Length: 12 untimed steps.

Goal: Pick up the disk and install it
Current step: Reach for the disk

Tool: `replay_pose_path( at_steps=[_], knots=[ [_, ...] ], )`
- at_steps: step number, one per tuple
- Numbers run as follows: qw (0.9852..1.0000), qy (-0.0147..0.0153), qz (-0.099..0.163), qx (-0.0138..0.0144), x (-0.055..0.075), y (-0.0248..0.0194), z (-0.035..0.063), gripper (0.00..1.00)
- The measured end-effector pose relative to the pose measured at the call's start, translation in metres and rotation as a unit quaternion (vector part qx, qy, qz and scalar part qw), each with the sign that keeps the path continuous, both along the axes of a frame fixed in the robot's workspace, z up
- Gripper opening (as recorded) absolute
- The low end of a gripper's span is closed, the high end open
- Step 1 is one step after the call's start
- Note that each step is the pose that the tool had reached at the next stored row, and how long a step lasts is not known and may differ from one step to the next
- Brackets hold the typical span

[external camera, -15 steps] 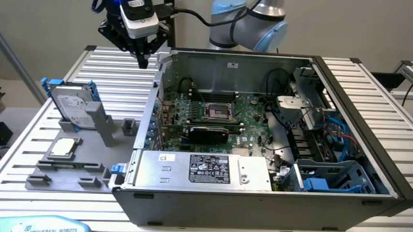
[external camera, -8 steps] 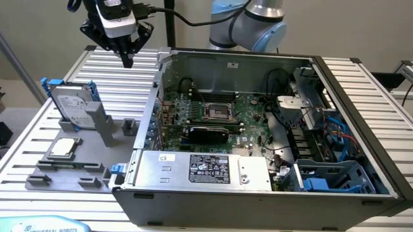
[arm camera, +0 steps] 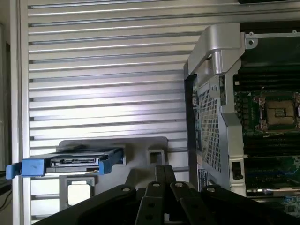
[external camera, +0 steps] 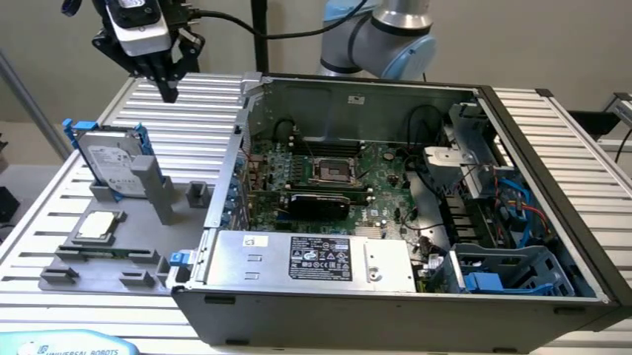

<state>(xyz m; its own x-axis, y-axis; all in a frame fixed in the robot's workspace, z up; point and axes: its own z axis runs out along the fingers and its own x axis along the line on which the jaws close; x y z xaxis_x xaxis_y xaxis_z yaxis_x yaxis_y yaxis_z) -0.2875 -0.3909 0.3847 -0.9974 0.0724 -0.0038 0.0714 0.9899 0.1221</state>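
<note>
The disk (external camera: 111,161), a silver-grey drive with a white label in a blue rail frame, leans upright in a grey holder (external camera: 133,222) at the exterior view's left. In the wrist view the disk (arm camera: 70,161) is seen edge-on, blue frame ends sticking out. My gripper (external camera: 168,89) hangs high above the slatted table, behind and to the right of the disk, fingers shut with nothing between them. Its black fingers (arm camera: 157,187) meet at a point in the wrist view.
An open computer case (external camera: 395,200) fills the middle and right, with motherboard (external camera: 336,174), a silver power supply (external camera: 311,259) and blue drive bays (external camera: 513,270). A small square silver chip (external camera: 99,224) lies on the grey holder. The case's raised corner (arm camera: 215,51) stands close to the gripper.
</note>
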Motion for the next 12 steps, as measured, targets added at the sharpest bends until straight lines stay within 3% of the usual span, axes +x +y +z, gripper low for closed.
replay_pose_path(
  at_steps=[12],
  knots=[
    [1.0000, 0.0036, 0.000, 0.0000, -0.055, 0.0028, -0.0045, 0.11]
  ],
)
